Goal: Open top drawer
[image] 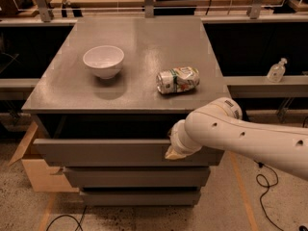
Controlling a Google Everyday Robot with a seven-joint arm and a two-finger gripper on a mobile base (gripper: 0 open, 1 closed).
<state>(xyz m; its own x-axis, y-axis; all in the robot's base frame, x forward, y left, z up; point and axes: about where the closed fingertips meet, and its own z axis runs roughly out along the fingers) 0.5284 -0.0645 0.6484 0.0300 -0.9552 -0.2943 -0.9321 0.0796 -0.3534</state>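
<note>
The top drawer (101, 151) is a wide matte grey front panel under the cabinet top. It stands pulled out a little, with a dark gap behind its upper edge. My gripper (173, 152) sits at the drawer's upper edge, right of the middle, at the end of the white arm (240, 138) that comes in from the right. The wrist hides most of the gripper; only a pale tip shows against the panel.
A white bowl (103, 60) and a crushed can (178, 79) lie on the grey cabinet top (139, 37). Two shorter drawer fronts (134, 176) sit below. A cardboard box (36, 170) stands at the left. A clear bottle (277, 71) stands on the right ledge. Cables lie on the floor.
</note>
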